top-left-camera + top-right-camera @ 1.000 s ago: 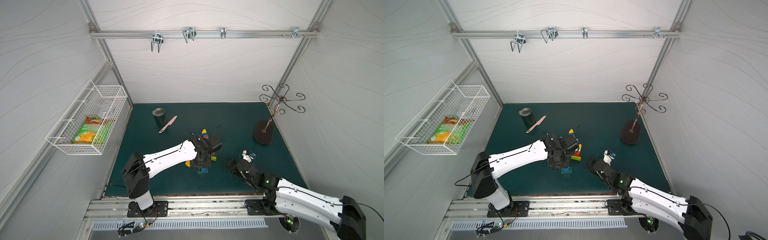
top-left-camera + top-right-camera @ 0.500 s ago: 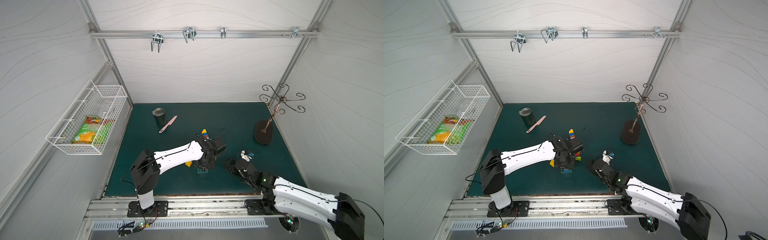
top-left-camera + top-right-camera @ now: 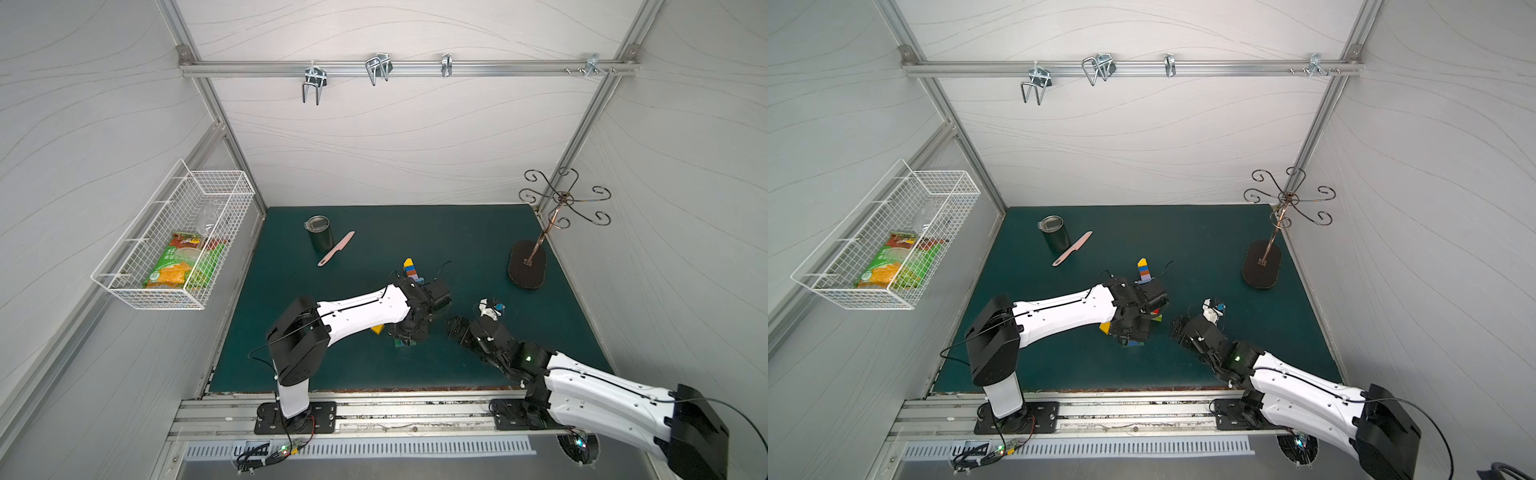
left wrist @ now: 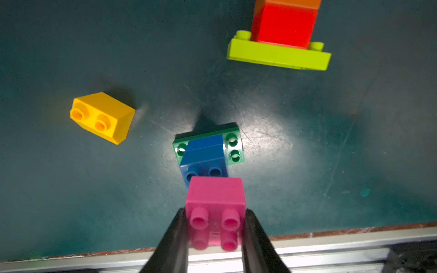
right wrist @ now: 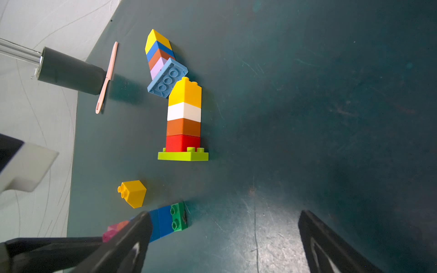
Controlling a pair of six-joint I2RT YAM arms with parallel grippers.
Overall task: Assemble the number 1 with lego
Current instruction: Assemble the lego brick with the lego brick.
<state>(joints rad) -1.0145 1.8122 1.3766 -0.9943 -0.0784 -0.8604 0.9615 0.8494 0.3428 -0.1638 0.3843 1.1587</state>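
Note:
In the left wrist view my left gripper (image 4: 215, 219) is shut on a pink lego brick (image 4: 215, 196), studs facing the camera. The pink brick is right over a blue brick (image 4: 205, 156) that stands on a green plate (image 4: 234, 146); I cannot tell if they are pressed together. A loose yellow brick (image 4: 101, 117) lies beside them. A yellow, white, orange and red tower (image 5: 184, 123) stands on a lime plate (image 5: 183, 156). Behind it lies a toppled stack (image 5: 159, 54) on a light blue plate (image 5: 168, 78). My right gripper (image 5: 224, 216) is open and holds nothing, just right of the green plate.
A dark cup (image 3: 320, 233) and a pink knife (image 3: 336, 248) lie at the back left of the mat. A metal hook stand (image 3: 527, 270) is at the back right. A small white and blue object (image 3: 490, 308) sits by the right arm. A wire basket (image 3: 174, 245) hangs on the left wall.
The left arm has swung a little to the right and settled with the pink brick over the blue and green stack. The right arm has barely shifted.

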